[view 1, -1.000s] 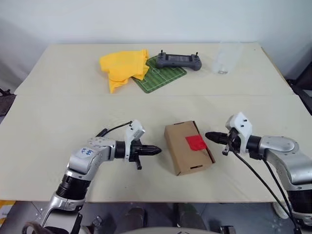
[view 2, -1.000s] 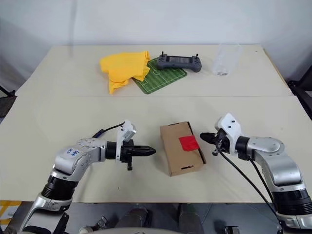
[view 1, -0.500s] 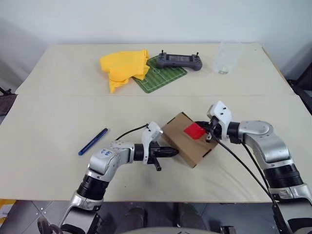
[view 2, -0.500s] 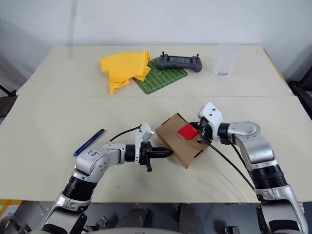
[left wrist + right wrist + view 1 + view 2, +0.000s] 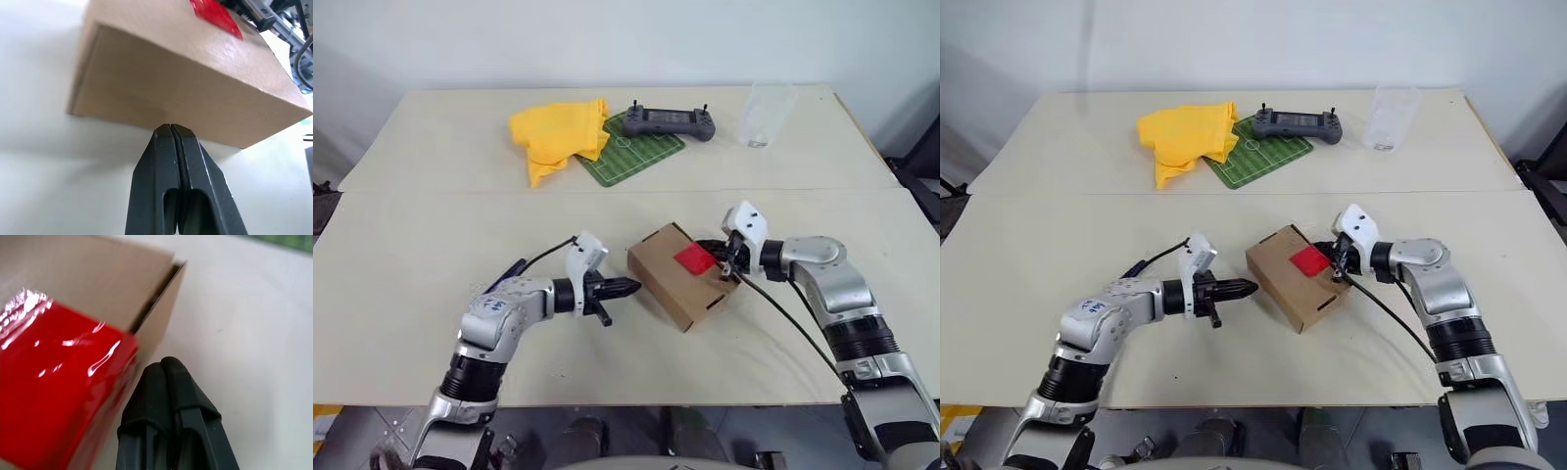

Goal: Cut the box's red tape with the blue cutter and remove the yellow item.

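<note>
Head views show our box (image 5: 679, 275) now turned cornerwise on the bench (image 5: 431, 225). Both claws, left (image 5: 625, 288) and right (image 5: 717, 257), are pressed together, empty, touching its sides. Red tape (image 5: 695, 258) sits uncut. We still need the cutter (image 5: 509, 271) behind our left arm.

I see my right pincer (image 5: 165, 366), black fingers pressed together, beside the glossy red tape patch (image 5: 54, 382) on the brown cardboard box (image 5: 93, 279), over the pale desk (image 5: 249, 333).

Far side – yellow cloth (image 5: 558, 135), green mat (image 5: 634, 157), grey controller (image 5: 672, 120), clear cup (image 5: 763, 115).
</note>
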You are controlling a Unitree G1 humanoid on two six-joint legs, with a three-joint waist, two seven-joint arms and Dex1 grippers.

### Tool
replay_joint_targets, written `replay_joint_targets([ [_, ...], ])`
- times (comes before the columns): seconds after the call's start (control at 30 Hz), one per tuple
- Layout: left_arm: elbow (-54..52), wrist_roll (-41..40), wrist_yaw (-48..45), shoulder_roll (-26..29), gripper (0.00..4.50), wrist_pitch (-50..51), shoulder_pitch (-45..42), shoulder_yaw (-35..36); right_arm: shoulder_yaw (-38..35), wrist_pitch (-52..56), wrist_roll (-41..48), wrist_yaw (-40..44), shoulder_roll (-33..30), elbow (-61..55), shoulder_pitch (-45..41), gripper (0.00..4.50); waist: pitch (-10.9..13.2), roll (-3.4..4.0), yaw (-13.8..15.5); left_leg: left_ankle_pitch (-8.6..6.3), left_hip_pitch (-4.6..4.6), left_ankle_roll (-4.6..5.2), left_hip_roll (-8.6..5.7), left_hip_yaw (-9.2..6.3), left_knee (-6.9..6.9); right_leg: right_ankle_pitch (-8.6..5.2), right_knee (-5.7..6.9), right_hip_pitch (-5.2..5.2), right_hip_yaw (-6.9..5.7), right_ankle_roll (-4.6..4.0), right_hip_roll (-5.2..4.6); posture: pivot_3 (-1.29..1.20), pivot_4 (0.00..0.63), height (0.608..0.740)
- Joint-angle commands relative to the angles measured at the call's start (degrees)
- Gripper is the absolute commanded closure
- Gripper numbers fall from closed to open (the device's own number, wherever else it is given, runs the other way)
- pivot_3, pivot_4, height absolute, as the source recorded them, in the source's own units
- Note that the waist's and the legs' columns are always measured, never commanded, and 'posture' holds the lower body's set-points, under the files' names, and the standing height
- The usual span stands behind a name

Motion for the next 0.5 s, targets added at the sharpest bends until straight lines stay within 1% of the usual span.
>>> replay_joint_targets([
  [0.03,-5.3,-2.33,-4.29,3.41,4.32,-6.3,2.74,4.44,-6.52,-1.35,3.89,0.72,-2.82,-4.19,1.28,4.11,0.0,0.01,0.0,0.0,-0.01,0.0,0.01,0.0,-0.01,0.0,-0.02,0.0,0.0,0.0,0.0,0.0,0.15,0.74],
  [0.1,-7.36,-2.41,-7.16,6.54,3.95,-12.42,5.81,8.58,-10.69,-1.92,7.14,1.84,-4.38,-7.95,4.12,3.62,0.01,0.01,0.01,0.0,-0.01,0.0,0.02,-0.01,-0.06,0.0,-0.05,-0.01,-0.01,0.0,-0.01,0.0,0.15,0.74],
  [0.13,-8.27,-2.99,-8.6,7.97,3.66,-14.69,7.54,10.91,-12.59,-0.34,9.51,2.86,-5.32,-10.55,6.06,3.3,0.01,0.01,0.07,0.0,-0.03,0.0,0.03,-0.03,-0.09,0.0,-0.08,-0.02,-0.02,0.0,-0.01,0.0,0.15,0.74],
  [0.17,-8.93,-3.91,-9.92,9.58,3.27,-16.9,9.63,14.57,-14.85,-0.31,11.16,3.68,-6.58,-13.52,8.72,2.87,0.01,0.02,0.11,-0.01,-0.03,-0.01,0.06,-0.04,-0.13,-0.01,-0.12,-0.02,-0.04,-0.03,-0.01,0.0,0.15,0.74],
  [0.2,-9.34,-5.1,-11.78,11.3,3.02,-18.7,11.95,18.08,-16.99,-0.07,13.02,4.74,-7.73,-16.42,11.41,2.6,0.01,0.02,0.15,-0.01,-0.03,-0.01,0.07,-0.05,-0.17,-0.01,-0.17,-0.02,-0.05,-0.03,0.0,0.0,0.15,0.74],
  [0.3,-7.1,-4.7,-16.77,16.3,2.12,-25.52,19.95,26.84,-21.83,0.55,16.87,5.83,-10.13,-24.31,18.99,1.57,0.0,0.05,-0.03,-0.05,-0.02,-0.01,0.13,-0.03,-0.25,-0.02,-0.3,0.0,-0.05,-0.04,0.02,0.0,0.15,0.74],
  [0.37,-2.83,-4.17,-17.87,18.63,1.49,-28.36,24.12,32.65,-24.56,2.78,19.56,4.85,-10.82,-29.19,23.29,0.88,-0.01,0.09,0.02,-0.07,0.0,0.02,0.12,0.03,-0.25,-0.02,-0.31,0.01,0.01,-0.04,0.01,0.0,0.15,0.74],
  [0.43,5.01,-7.45,-12.55,18.92,0.88,-27.38,23.16,42.37,-25.63,2.87,19.92,8.24,-13.35,-35.65,31.03,0.23,0.0,0.12,0.35,-0.07,0.03,0.04,0.11,0.03,-0.21,-0.01,-0.3,0.07,0.0,-0.04,-0.01,0.0,0.15,0.74],
  [0.47,8.97,-7.34,-13.02,20.21,0.58,-28.52,23.75,45.11,-25.92,1.34,20.37,9.5,-13.25,-38.57,33.98,0.0,0.0,0.09,0.59,-0.08,0.05,0.05,0.12,0.0,-0.21,-0.01,-0.29,0.1,-0.03,-0.05,0.0,0.0,0.15,0.74],
  [0.5,12.8,-6.03,-13.72,22.03,0.26,-30.11,24.95,46.98,-27.48,1.2,23.7,8.53,-11.34,-41.17,35.6,0.0,-0.02,0.0,0.81,-0.08,0.05,0.05,0.13,-0.04,-0.21,-0.01,-0.29,0.11,-0.07,-0.05,0.02,0.0,0.15,0.74],
])
